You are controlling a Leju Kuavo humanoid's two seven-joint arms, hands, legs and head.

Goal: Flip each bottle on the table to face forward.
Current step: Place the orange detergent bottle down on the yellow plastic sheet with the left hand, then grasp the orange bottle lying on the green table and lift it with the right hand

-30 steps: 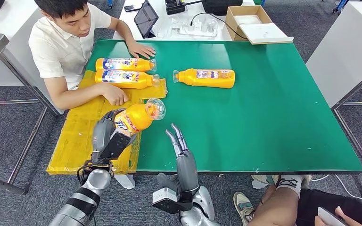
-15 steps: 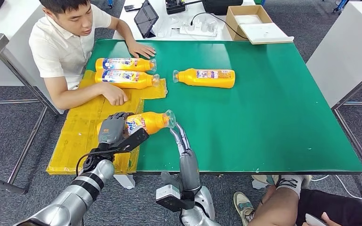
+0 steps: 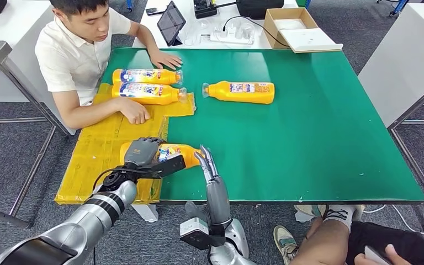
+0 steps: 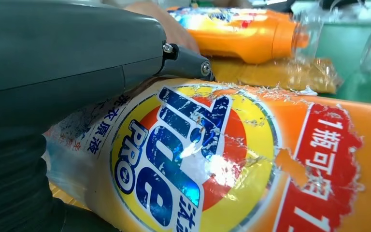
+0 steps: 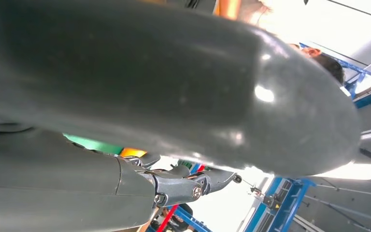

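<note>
The left hand (image 3: 142, 150) grips an orange bottle (image 3: 172, 153), now lowered from mid-air onto the yellow cardboard at the table's (image 3: 309, 143) near-left edge, label up. The right hand (image 3: 208, 165), fingers straight and empty, is held above its neck; release looks next.

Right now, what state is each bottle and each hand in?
Held orange bottle: lying at the table's near edge, front label showing, gripped by left hand.
Two bottles by the person: lying side by side.
Lone bottle: lying on the green mat.
Right hand: fingers straight, holding nothing.
</note>
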